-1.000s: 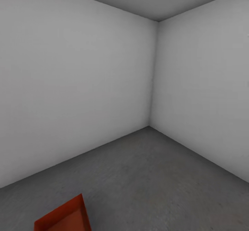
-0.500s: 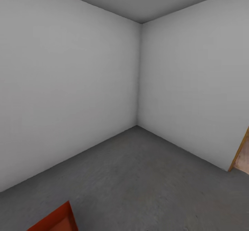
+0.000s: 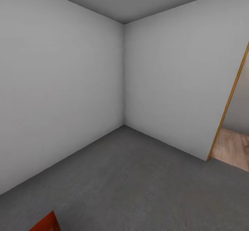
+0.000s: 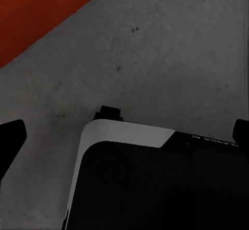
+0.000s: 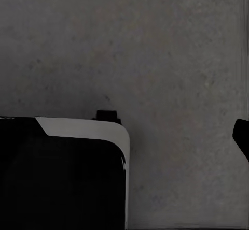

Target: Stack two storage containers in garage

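A bare corner of the garage is seen from the head view: two plain white walls (image 3: 62, 96) meet at a vertical seam, and the dark grey concrete floor (image 3: 138, 186) spreads out from the foot of that corner. To the right of the corner, the right-hand wall ends at a wood-framed doorway (image 3: 228, 99), through which light wood plank flooring (image 3: 233, 148) is seen.

One red-orange storage container (image 3: 45, 223) is seen as a small corner at the lower edge of the head view, well apart from the wall corner and resting on the concrete floor. In the left wrist view the same red-orange surface (image 4: 39, 12) is seen lying on the concrete, apart from the robot's black-and-white body panel (image 4: 150, 178).

Of the left claw (image 4: 124, 142), only dark finger parts at the two sides of the left wrist view are seen; they stand wide apart, with nothing between them but the floor and body panel beyond. Of the right claw, only one dark finger (image 5: 241, 137) is seen at the picture's edge, so how far it is parted cannot be told; nothing is seen in its hold.
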Available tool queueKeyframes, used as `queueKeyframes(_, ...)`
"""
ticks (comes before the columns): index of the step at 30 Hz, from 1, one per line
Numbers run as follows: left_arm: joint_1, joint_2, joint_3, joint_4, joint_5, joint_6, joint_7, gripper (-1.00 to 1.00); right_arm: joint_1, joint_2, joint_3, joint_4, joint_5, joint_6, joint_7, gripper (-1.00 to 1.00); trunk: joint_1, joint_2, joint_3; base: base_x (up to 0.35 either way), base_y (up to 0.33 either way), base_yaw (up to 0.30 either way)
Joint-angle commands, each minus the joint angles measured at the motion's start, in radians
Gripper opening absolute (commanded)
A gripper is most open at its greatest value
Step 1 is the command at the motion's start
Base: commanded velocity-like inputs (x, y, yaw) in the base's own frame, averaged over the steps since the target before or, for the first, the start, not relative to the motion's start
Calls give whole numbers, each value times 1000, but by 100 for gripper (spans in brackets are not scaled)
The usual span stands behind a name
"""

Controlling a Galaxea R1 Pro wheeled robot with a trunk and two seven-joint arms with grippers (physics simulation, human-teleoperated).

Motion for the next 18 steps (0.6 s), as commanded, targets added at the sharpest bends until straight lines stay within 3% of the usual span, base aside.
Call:
queueKeyframes(1,0,0,-9,0,7,-3,1,100,-2,-1,-8,3,10,-5,-4,100,0,-1,-1,0,0,-286)
queueKeyframes(18,0,-21,-10,0,2,-3,0,100,-2,-3,-10,3,9,3,-4,100,0,-1,-1,0,0,-286)
